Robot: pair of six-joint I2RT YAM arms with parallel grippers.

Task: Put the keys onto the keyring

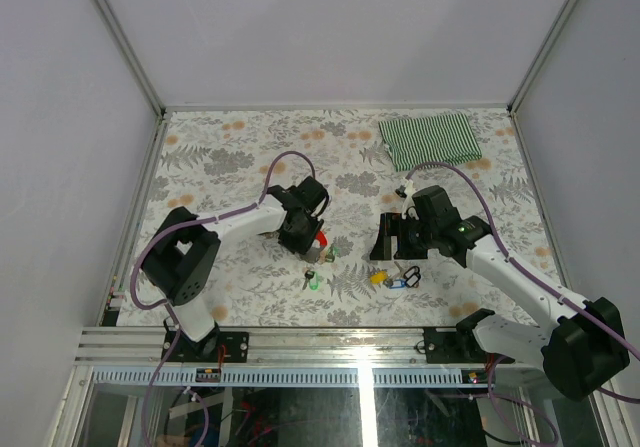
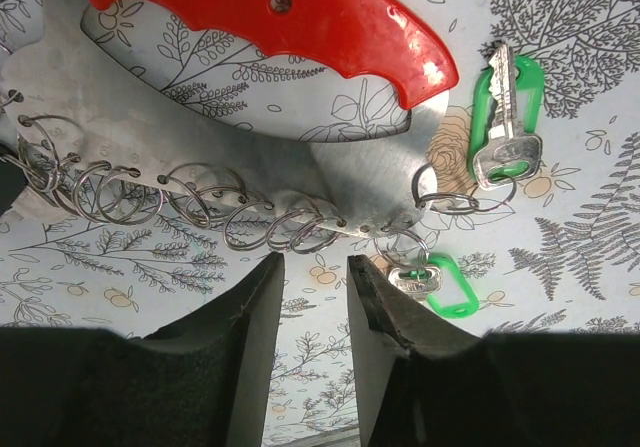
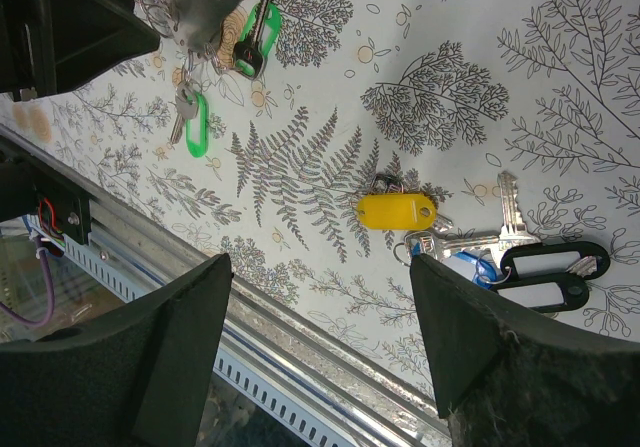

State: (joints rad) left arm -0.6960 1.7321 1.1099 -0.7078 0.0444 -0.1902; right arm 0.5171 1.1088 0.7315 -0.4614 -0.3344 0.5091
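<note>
**Keyring lies at left gripper's tips, loose keys wait under the right**

On the flower-printed bench (image 1: 240, 167) we see the keyring (image 2: 270, 12), a red curved grip on a silver plate edged with wire rings. It lies flat just ahead of the left gripper (image 2: 313, 267), whose fingers stand a narrow gap apart with only bench showing between them. The ring row sits just beyond the fingertips; we cannot tell whether they touch it. Two green keys (image 2: 505, 117) lie at the plate's right corner, their rings meeting its edge.

The right gripper (image 3: 318, 267) hangs with its fingers wide apart and nothing in them. Beyond the tips lie a yellow key (image 3: 397, 210) and a blue key (image 3: 462, 264), close together, with two black tags (image 3: 550, 272) just beside them. A bare silver blade crosses the blue head, so we make out little of it.

A green striped cloth (image 1: 430, 139) lies at the far right, just behind the right gripper. From above, the left arm's wrist covers most of the keyring, leaving only part of the red grip and some of the silver plate in view. In the left wrist view the plate's left end runs out of frame. The bench's metal rail (image 3: 300, 362) crosses the right wrist view near the fingers.
</note>
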